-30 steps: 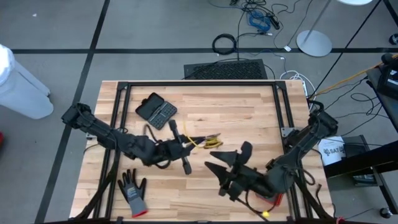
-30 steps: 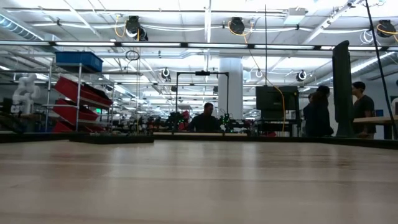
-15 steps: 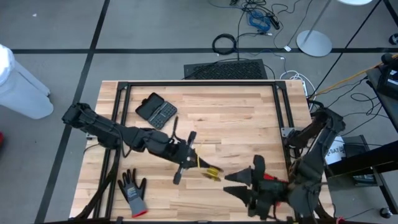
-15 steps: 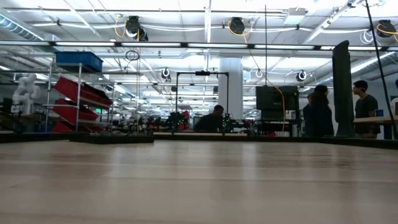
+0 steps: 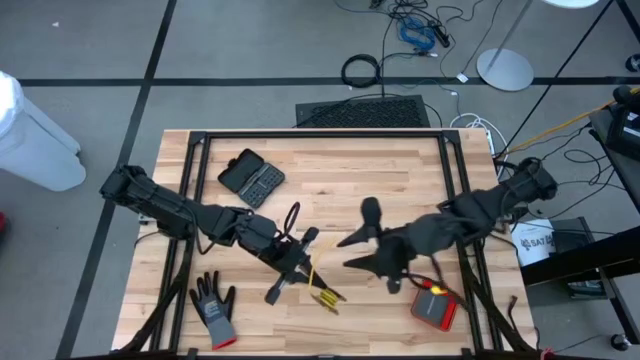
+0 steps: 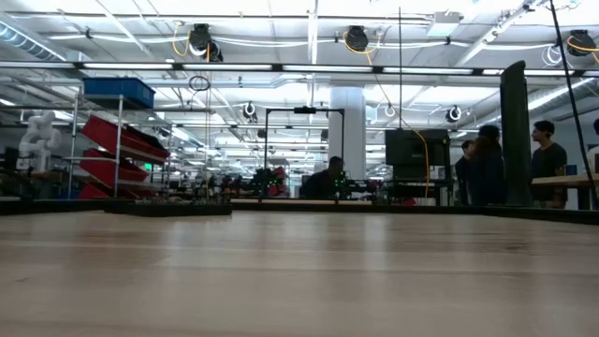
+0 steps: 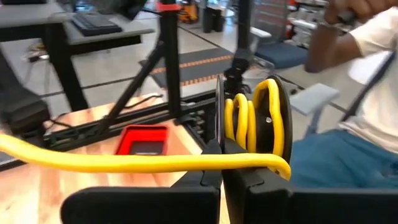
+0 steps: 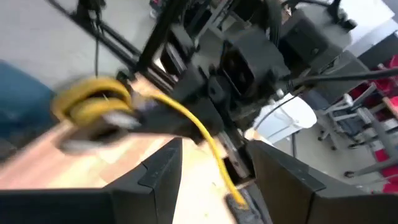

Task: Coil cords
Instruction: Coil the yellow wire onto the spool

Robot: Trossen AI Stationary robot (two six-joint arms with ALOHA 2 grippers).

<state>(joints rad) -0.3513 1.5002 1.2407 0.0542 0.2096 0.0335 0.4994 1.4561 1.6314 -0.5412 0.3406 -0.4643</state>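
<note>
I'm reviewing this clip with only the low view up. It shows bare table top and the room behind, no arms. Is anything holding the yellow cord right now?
Observer: Yes. The left gripper is shut on the yellow cord, and a coiled bundle of it sits just past the fingers.
Operator: And the right arm?
Observer: The right gripper is open and holds nothing. It is over the middle of the table, beside the left gripper.
Operator: Is anything else lying on the table?
Observer: A grey glove lies flat near the front edge on the left arm's side, apart from the cord.
</note>
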